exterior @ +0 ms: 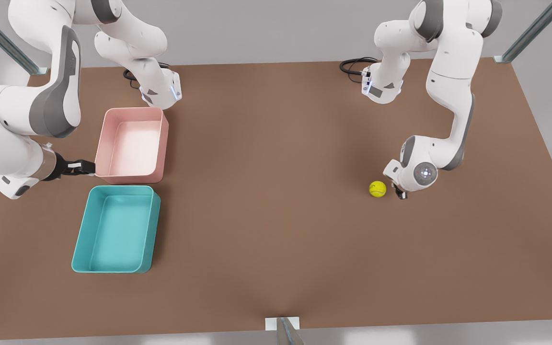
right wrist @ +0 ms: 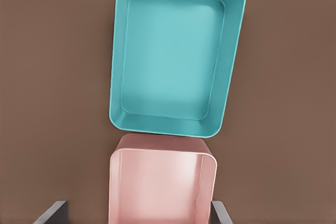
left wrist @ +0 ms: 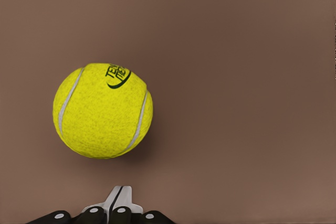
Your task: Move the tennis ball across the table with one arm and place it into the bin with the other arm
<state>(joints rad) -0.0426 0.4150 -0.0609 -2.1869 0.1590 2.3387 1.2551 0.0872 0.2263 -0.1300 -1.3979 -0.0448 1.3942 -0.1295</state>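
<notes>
— Sitting on the bare tabletop (exterior: 276, 191) at the front view's right is the tennis ball (exterior: 377, 189), just beside the left claw (exterior: 399, 191), untouched. How will it handle?

— Light, I'd judge, springy and fuzzy, so it grips well but rolls at a nudge. Take it across its widest part, one finger on each side.

— And that claw's state?

— In the left wrist view its fingertips (left wrist: 119, 199) sit pressed together, clenched on nothing, with the ball (left wrist: 103, 110) ahead of them. They must part first.

— The other arm?

— The right claw (exterior: 78, 167) waits by the pink tub (exterior: 132, 143), beside the teal bin (exterior: 115, 230). Its fingers (right wrist: 52, 211) stand wide apart, released.

— What does each view add?

— The left wrist view gives the ball's seam and logo; the right wrist view looks into the bin (right wrist: 173, 56), with nothing in it. The front view shows ball and bin well apart.
</notes>
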